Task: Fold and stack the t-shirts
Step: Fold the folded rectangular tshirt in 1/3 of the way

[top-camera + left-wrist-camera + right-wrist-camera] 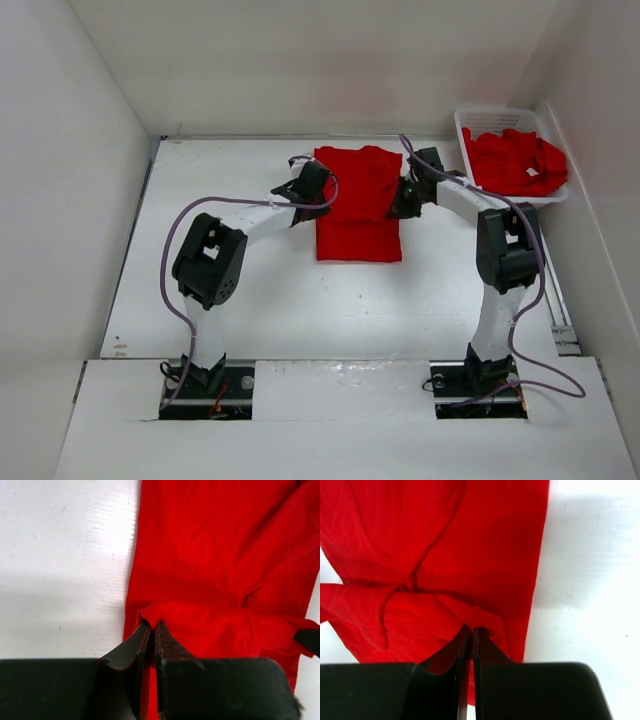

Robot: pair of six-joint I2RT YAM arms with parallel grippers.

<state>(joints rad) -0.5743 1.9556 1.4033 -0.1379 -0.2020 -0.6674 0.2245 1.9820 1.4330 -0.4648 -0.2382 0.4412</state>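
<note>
Item one: t-shirt (358, 205), red, lying part-folded at mid-table (250, 290). I am holding it at both side edges, I judge so that the next fold travels evenly. The left gripper (308, 190) is clamping its jaws on a pinch of the left edge, and the right gripper (405, 197) is nipping the right edge likewise.

Item two: basket (500, 110), far right corner, holding more shirts (515, 160), just beside the right arm.

Room: bare table is lying open nearer me. The back wall (330, 70) is sitting close behind the t-shirt.
</note>
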